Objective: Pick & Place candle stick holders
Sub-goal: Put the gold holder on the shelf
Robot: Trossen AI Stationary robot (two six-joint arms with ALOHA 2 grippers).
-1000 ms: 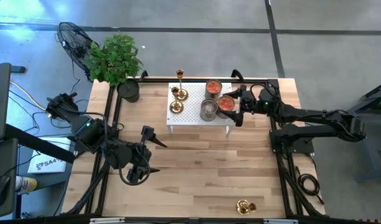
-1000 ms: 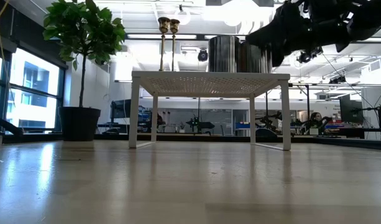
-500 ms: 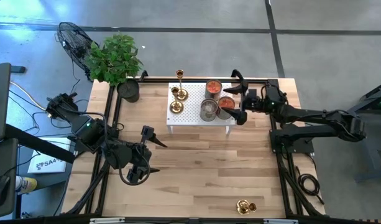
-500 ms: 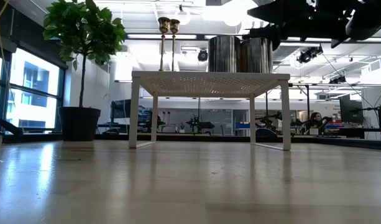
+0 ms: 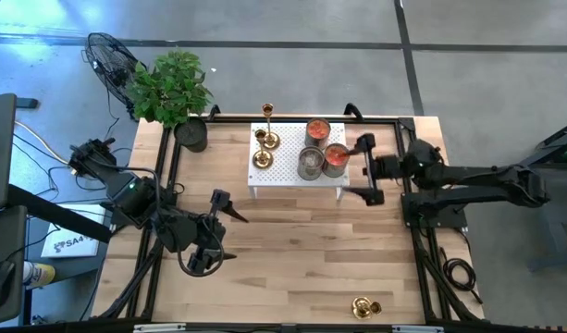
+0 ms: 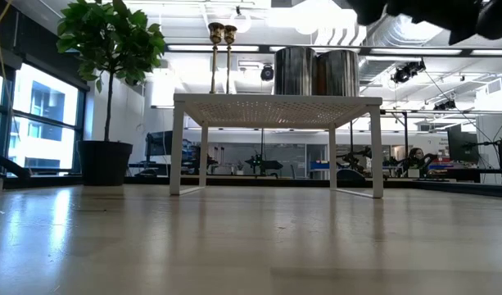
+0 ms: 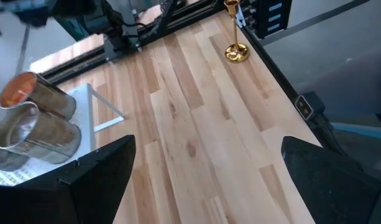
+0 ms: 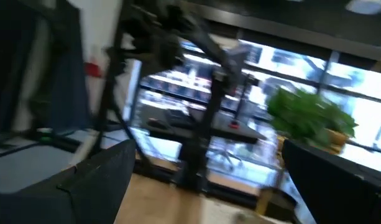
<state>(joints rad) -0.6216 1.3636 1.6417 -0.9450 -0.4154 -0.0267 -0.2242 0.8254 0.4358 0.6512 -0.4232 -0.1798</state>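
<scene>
Candle stick holders (image 5: 264, 139) stand on white rack (image 5: 297, 180) at 12 o'clock of bench (image 5: 292, 250); one more holder (image 5: 362, 304) at 5 o'clock; right pincer (image 5: 367, 169) apart, empty, beside rack; left pincer (image 5: 223, 225) apart, empty, at 8 o'clock.

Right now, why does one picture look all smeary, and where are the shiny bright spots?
The right wrist view is smeared by motion blur, even the plant. The low view has glare from ceiling lights above the white stand. The high view stays sharp.
</scene>
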